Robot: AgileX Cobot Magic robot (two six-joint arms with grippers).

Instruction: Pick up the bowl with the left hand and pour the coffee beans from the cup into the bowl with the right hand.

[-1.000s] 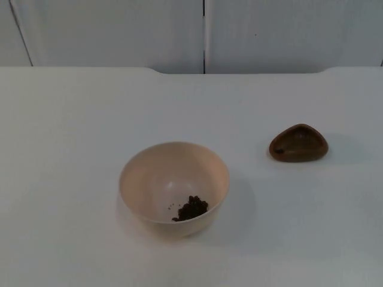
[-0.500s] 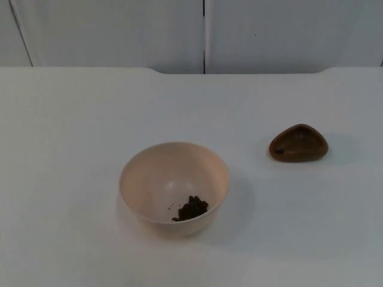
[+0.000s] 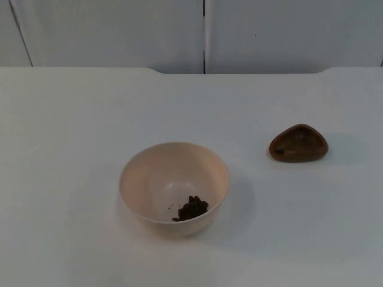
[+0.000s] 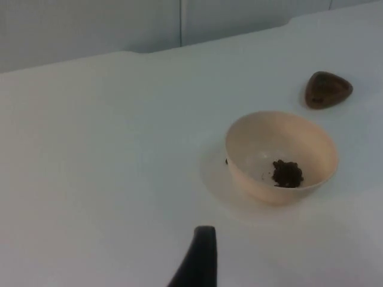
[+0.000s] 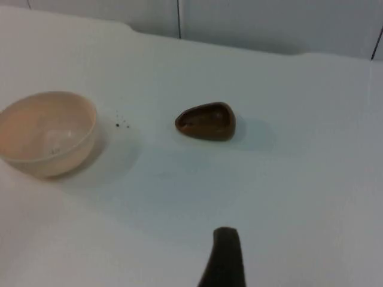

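The white table (image 3: 72,119) carries two things. The cream bowl (image 3: 173,186) stands upright toward the table's front edge, about midway across, with a small heap of coffee beans (image 3: 191,208) low on its inner wall; a few loose beans (image 5: 121,124) lie on the table just beside it. The brown cup (image 3: 298,143), a rounded-triangle shape, rests well apart from the bowl, nearer the right edge and farther back; it looks all but emptied.

Both arms move clear of the things. The left gripper (image 4: 200,254) shows one black fingertip, with the bowl ahead of it and the cup beyond; the right gripper (image 5: 226,254) shows one fingertip, with the cup ahead and the bowl off to the side. Whether either is open or closed cannot be told, and neither holds anything. The left arm is judged nearer the bowl, the right nearer the cup.

Compared with the earlier top views, bowl, beans and cup lie unchanged. The pour appears already done.
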